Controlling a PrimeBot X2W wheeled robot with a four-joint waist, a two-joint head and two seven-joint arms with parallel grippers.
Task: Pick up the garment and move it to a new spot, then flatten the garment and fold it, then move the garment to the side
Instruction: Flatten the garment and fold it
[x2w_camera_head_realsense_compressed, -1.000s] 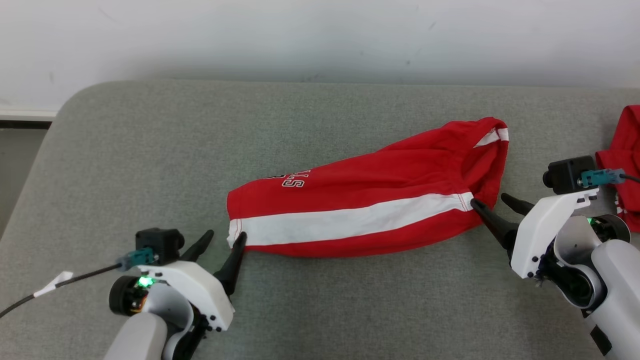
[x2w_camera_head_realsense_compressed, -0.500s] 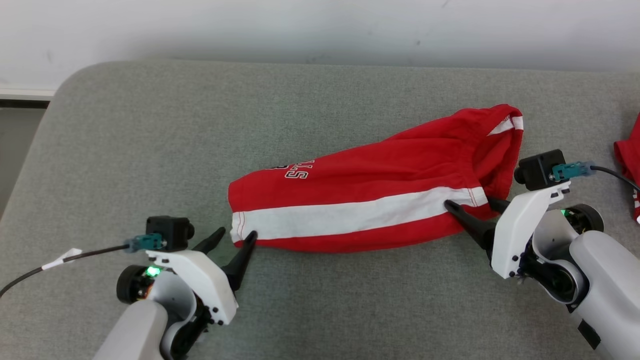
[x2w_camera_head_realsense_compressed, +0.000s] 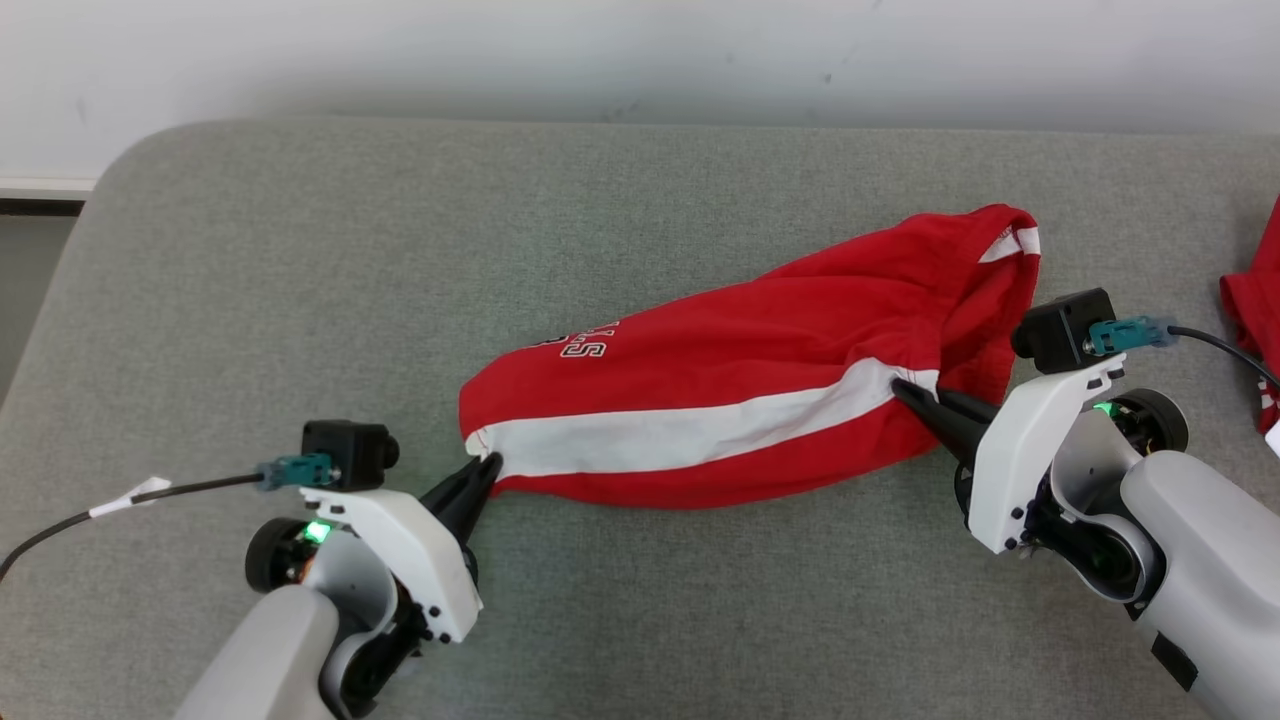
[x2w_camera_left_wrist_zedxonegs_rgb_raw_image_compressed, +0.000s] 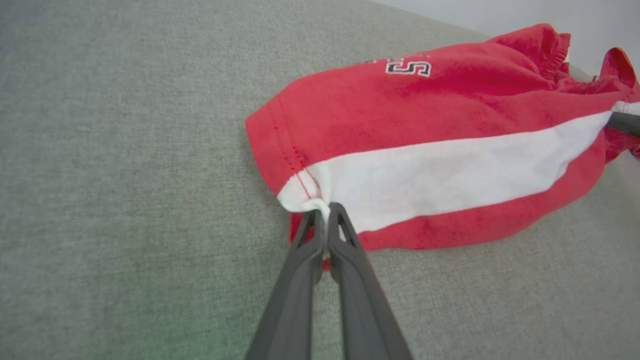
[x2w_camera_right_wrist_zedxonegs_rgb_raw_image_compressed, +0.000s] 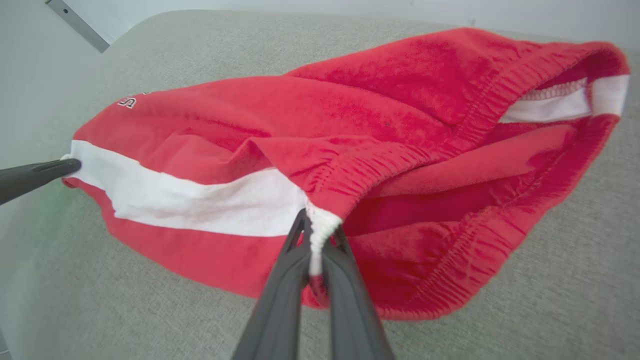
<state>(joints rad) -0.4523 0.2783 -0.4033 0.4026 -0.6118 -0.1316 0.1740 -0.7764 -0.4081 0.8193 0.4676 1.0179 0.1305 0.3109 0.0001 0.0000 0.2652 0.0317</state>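
- The grey fabric-covered table (x2w_camera_head_realsense_compressed: 300, 300) spans the head view from edge to edge, with a rounded corner at the upper left; a white wall (x2w_camera_head_realsense_compressed: 640, 50) runs along the top.
- The red shorts (x2w_camera_head_realsense_compressed: 740, 380), with a white side stripe (x2w_camera_head_realsense_compressed: 680, 435), lie on the table at the centre and centre-right of the head view; the leg hem is at the left end; the elastic waistband gapes open at the upper right; white lettering (x2w_camera_head_realsense_compressed: 585, 345) sits near the hem.
- The right gripper (x2w_camera_head_realsense_compressed: 905, 392), at the right of the head view, is pinched together on the waistband where the stripe ends; in the right wrist view white cloth bunches between its fingers.
- The left gripper (x2w_camera_head_realsense_compressed: 487, 465), lower left of centre, is clamped on the hem at the stripe's other end.
- A second red cloth (x2w_camera_head_realsense_compressed: 1250, 320) shows at the right edge, apart from the shorts.
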